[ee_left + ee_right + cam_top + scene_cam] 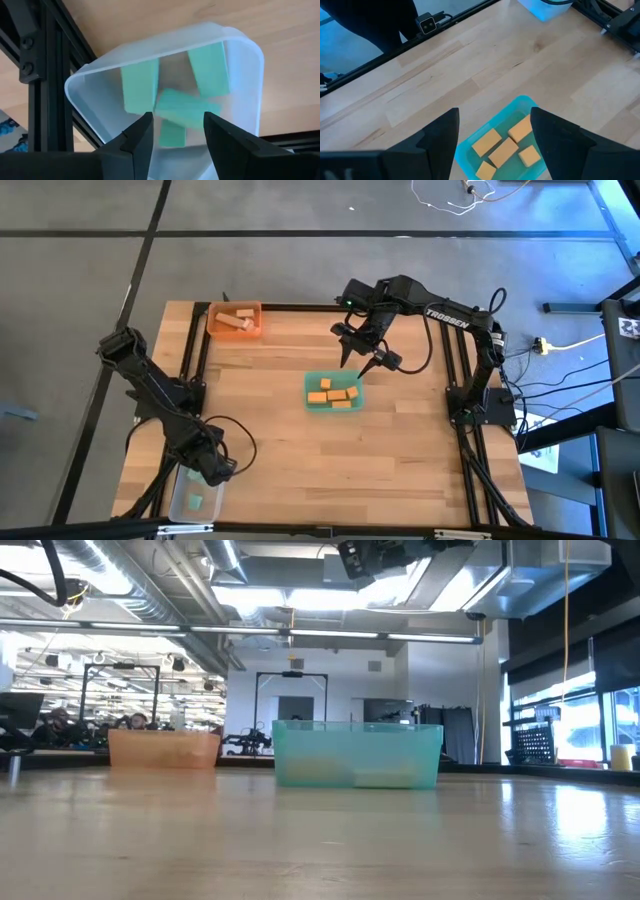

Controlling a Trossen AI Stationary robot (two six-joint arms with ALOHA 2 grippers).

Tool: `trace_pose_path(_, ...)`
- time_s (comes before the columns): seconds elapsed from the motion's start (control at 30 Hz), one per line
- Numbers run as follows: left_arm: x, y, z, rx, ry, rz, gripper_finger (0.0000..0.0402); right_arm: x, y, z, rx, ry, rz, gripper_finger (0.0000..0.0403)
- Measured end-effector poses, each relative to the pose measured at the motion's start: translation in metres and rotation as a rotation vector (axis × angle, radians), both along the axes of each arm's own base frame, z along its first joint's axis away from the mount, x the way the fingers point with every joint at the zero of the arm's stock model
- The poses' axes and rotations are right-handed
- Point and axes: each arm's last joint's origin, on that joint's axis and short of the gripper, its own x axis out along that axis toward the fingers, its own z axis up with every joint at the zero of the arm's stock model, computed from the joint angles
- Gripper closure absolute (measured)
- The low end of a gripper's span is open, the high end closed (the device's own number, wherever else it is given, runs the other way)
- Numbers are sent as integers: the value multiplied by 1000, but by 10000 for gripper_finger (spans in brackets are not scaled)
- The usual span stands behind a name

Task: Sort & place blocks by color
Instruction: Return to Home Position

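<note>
L gripper (177,122) hangs over clear tray (250,75) at a left corner of tabletop (400,460), fingers apart, empty; mint blocks (141,87) inside. R gripper (495,117) spread wide, empty, above green tray (510,111) w/ orange blocks (502,151), mid-tabletop. Wood blocks (236,321) in orange tray (215,330).

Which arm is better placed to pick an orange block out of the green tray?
Probably right: the right fingers, open, hover close by the green tray of orange blocks; the left fingers are over the clear tray.
</note>
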Motion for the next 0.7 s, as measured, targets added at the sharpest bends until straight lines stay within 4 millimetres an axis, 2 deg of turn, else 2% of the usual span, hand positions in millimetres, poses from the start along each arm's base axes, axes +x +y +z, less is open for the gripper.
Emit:
trace_pose_path(0.23,4,3,6,31,-78,24,238,-4,-2,5,49,10,-36,157)
trace_pose_path(0.47,10,16,45,336,-417,48,237,-27,-19,21,119,61,-143,157)
trace_pose_path(0.57,12,23,61,479,-567,-30,237,-38,-29,26,137,76,-210,157)
trace_pose_path(0.7,20,33,73,657,-676,-262,237,-55,-46,36,166,81,-327,157)
